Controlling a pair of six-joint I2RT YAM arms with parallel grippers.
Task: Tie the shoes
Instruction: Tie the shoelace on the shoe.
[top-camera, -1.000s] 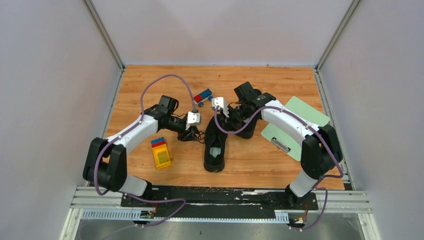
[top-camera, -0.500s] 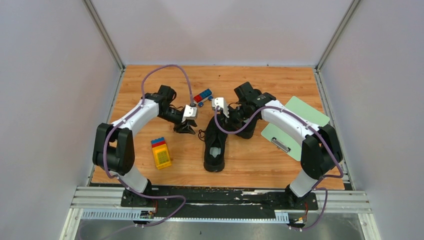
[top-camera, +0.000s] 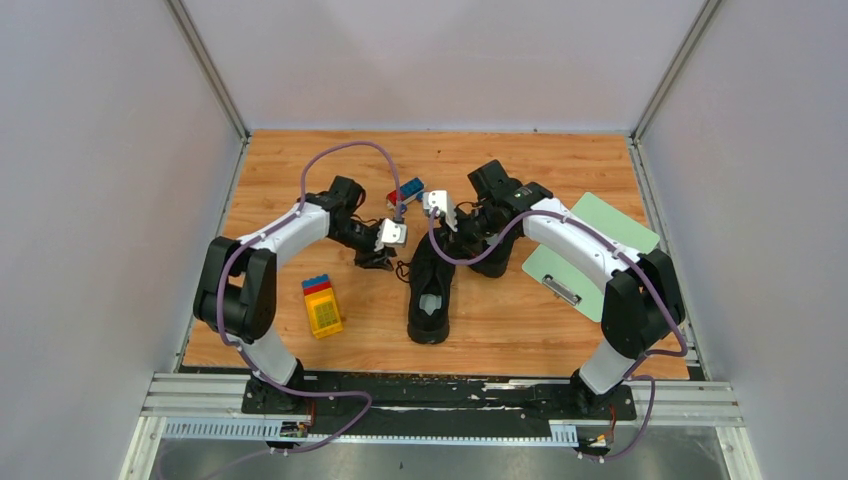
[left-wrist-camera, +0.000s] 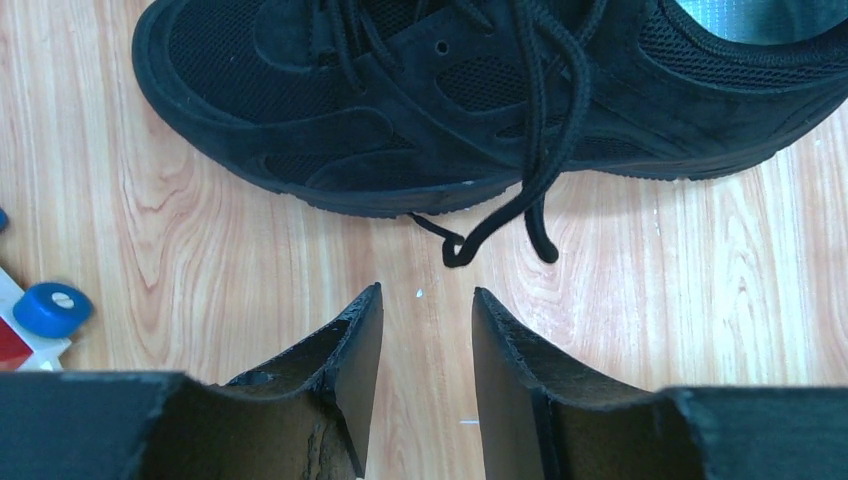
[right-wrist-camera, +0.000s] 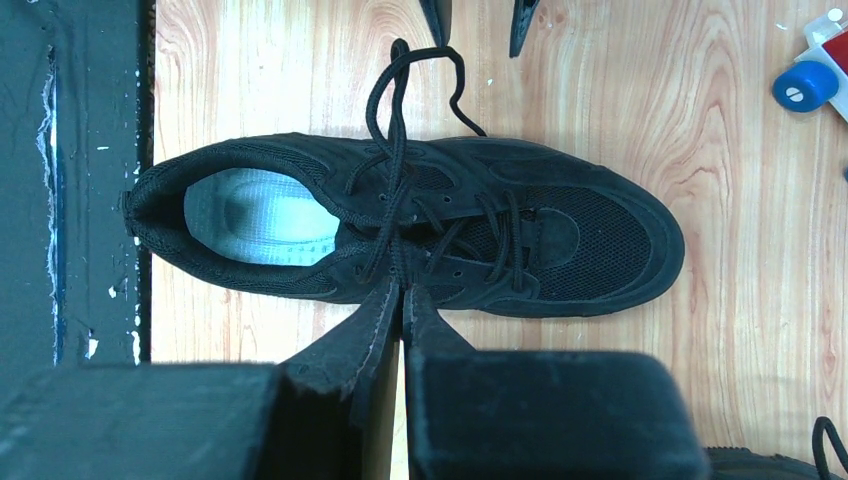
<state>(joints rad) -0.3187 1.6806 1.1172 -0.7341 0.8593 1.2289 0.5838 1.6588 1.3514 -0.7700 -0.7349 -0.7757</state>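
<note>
One black shoe (top-camera: 432, 290) lies mid-table, toe toward the far side, its pale insole showing. Across the right wrist view the same shoe (right-wrist-camera: 420, 225) stretches, its laces (right-wrist-camera: 395, 150) loose. My right gripper (right-wrist-camera: 402, 290) is shut at the shoe's side, with a lace strand running into its tips. My left gripper (left-wrist-camera: 425, 295) hovers open over bare wood, and the dangling lace ends (left-wrist-camera: 500, 225) lie just ahead of its fingertips. The left gripper (top-camera: 378, 260) sits left of the shoe. The other shoe (top-camera: 492, 262) is mostly hidden under my right arm.
A yellow toy block (top-camera: 322, 305) lies near the left arm. A red and blue toy (top-camera: 405, 192) sits beyond the grippers, its blue wheel (left-wrist-camera: 50, 308) close to my left fingers. A green clipboard (top-camera: 590, 250) lies at the right.
The left arm has swung its elbow to the right and farther back, while its open gripper stayed left of the shoe. The right arm has not moved.
</note>
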